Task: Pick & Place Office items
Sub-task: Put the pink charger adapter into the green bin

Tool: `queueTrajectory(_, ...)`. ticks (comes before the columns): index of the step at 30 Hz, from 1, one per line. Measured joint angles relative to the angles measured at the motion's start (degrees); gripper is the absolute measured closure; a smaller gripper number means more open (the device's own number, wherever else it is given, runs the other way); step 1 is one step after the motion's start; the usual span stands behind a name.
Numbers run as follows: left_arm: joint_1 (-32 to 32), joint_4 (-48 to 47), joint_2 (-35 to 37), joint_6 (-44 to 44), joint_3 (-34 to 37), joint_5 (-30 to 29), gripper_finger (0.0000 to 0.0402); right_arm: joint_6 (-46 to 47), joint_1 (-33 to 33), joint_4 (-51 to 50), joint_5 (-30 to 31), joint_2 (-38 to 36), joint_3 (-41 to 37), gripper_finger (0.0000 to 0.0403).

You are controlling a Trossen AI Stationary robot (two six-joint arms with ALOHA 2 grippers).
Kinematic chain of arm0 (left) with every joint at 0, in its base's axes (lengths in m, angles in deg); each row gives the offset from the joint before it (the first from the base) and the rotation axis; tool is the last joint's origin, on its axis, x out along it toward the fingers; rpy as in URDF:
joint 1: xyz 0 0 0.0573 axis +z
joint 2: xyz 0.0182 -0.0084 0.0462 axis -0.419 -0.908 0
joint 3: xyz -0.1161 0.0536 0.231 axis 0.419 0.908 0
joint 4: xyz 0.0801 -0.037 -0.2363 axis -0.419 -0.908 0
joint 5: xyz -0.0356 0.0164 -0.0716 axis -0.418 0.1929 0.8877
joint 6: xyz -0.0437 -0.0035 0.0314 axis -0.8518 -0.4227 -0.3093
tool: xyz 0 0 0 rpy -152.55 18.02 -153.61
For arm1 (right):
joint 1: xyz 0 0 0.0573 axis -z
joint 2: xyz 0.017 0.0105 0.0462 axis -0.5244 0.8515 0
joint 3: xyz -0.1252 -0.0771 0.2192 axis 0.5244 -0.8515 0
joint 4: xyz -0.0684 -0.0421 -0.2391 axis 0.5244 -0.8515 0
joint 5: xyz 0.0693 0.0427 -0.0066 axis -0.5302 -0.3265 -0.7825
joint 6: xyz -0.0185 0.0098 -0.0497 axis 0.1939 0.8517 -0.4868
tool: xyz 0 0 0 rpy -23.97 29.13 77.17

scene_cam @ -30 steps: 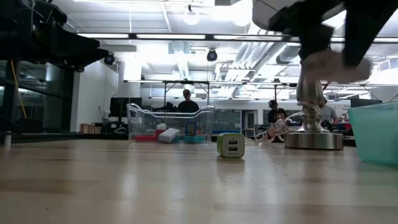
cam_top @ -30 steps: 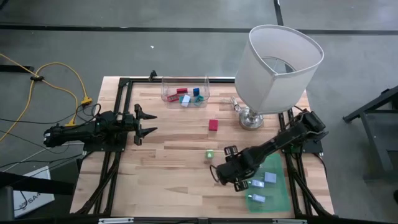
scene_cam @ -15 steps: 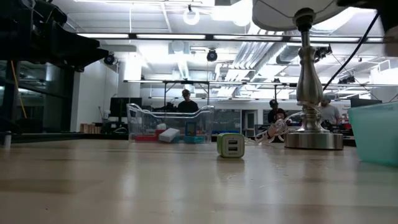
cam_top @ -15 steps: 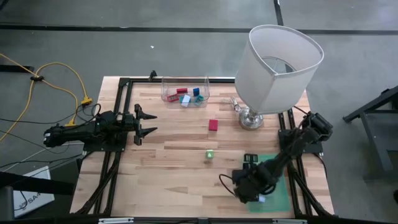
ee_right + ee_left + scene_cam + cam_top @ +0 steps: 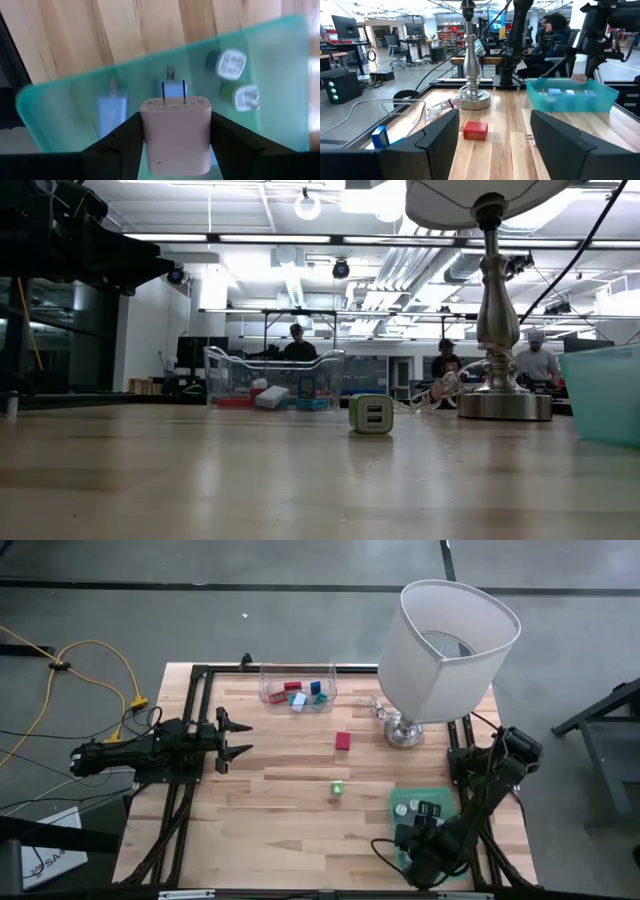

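My right gripper hovers over the teal tray at the table's near right, shut on a pinkish-white plug charger. In the tray lie several small chargers, blue and white. A green charger stands on the wood near the middle, and a red block lies farther back. My left gripper waits open at the table's left, level, with nothing between its fingers. My right gripper pinches the charger by its two opposite side faces between its two fingers. The fingers come from above, pointing down. The charger's two prongs point away from the gripper toward the tray. It hangs clear above the tray.
A clear bin with several small coloured pieces stands at the far edge. A big white lamp stands at the far right, its metal foot on the wood beside the tray's far side. Bare wood lies between the left gripper and the green charger.
My right gripper has carried the charger from just left of the tray toward the near right corner, out over the teal tray, rolling its wrist on the way. It has left the low view. The charger stays lifted clear.
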Motion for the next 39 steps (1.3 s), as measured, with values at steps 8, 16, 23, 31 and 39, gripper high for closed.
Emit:
queueTrajectory(8, 0.0, 0.0, 0.0, 0.0, 0.0, 0.0, 0.0164, 6.2, -3.2, 4.4, -1.0, -3.2, -5.8, 0.0210)
queueTrajectory(16, 0.0, 0.0, 0.0, 0.0, 0.0, 0.0, 0.0164, 17.5, -7.8, 11.8, -1.6, -7.5, -14.1, 0.0211)
queueTrajectory(23, 0.0, 0.0, 0.0, 0.0, 0.0, 0.0, 0.0164, 22.7, -10.9, 17.7, -1.7, -7.5, -18.0, 0.0213)
queueTrajectory(31, 0.0, 0.0, 0.0, 0.0, 0.0, 0.0, 0.0164, 26.7, -12.9, 20.4, -2.4, -7.5, -20.8, 0.0212)
queueTrajectory(39, 0.0, 0.0, 0.0, 0.0, 0.0, 0.0, 0.0164, 30.6, -14.7, 21.9, -2.9, -7.3, -22.4, 0.0211)
